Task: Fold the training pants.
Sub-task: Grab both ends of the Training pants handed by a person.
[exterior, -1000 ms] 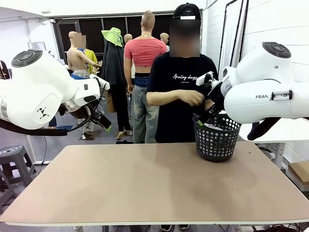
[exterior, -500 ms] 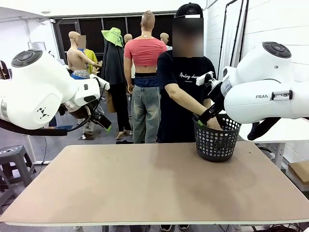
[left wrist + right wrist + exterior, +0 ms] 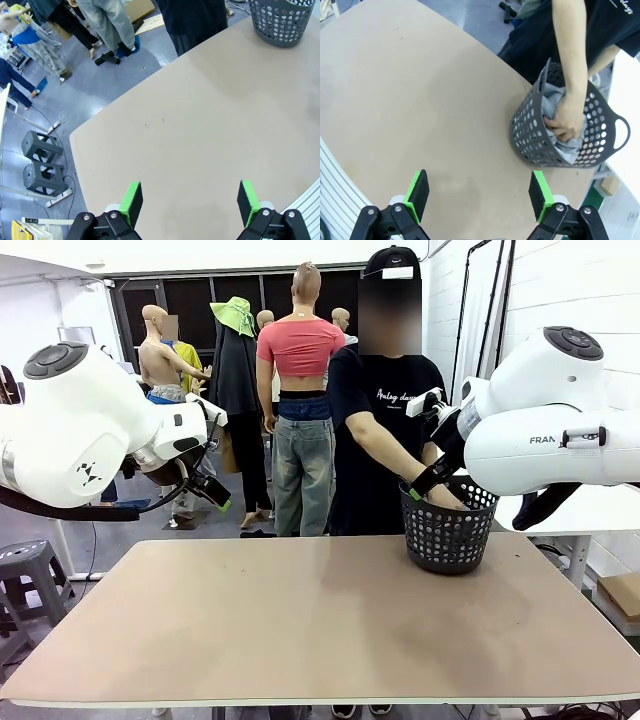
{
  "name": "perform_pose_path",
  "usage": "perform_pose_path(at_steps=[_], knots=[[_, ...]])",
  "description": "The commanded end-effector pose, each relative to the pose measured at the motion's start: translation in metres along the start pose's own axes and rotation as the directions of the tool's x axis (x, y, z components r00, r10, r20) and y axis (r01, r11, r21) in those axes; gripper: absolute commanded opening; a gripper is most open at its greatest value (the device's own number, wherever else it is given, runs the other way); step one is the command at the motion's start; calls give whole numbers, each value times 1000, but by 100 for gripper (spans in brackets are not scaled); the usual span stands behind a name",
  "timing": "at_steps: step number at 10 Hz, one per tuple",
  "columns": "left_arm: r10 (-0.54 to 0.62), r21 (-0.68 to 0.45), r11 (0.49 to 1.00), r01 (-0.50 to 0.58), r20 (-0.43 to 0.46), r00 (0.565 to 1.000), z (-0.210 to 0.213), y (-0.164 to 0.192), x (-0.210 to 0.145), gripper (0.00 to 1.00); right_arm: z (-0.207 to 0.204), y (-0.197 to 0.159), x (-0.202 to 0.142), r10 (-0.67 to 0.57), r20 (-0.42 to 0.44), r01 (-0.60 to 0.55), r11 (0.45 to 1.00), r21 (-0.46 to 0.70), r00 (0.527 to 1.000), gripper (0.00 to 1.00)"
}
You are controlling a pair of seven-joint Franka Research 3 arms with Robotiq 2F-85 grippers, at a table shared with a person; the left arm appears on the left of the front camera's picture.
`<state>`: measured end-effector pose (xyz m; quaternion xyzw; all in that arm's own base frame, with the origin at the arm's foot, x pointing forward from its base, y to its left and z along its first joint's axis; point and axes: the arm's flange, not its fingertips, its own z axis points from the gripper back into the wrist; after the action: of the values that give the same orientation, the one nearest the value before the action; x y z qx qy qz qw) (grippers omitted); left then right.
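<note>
Both waiting: left gripper [image 3: 189, 199], right gripper [image 3: 479, 192] hovering wide open, empty, above table [image 3: 200, 125], leaving room. Training pants [image 3: 551, 98] sitting bunched in basket [image 3: 526, 131] far right; person's hand [image 3: 567, 122] grasping them, likely for lifting out.

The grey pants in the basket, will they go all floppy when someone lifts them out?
Probably floppy: the training pants lie crumpled in soft folds inside the basket, bunching under the person's hand. They are likely light too, since they squash down into that basket. Lifted by one spot, they'd probably drape and dangle rather than hold a shape.
</note>
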<state>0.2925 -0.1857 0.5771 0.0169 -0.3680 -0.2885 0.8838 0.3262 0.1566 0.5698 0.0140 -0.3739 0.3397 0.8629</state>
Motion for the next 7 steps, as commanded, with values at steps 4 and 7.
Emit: perform_pose_path(at_steps=[4, 7], knots=[[-9, 2, 1000, 9, -1, 1000, 0, 1, 0, 100, -1, 0, 1, -6, 7, 6, 1000, -1, 1000, 100], [-9, 2, 1000, 9, -1, 1000, 0, 1, 0, 100, -1, 0, 1, -6, 7, 6, 1000, -1, 1000, 100]])
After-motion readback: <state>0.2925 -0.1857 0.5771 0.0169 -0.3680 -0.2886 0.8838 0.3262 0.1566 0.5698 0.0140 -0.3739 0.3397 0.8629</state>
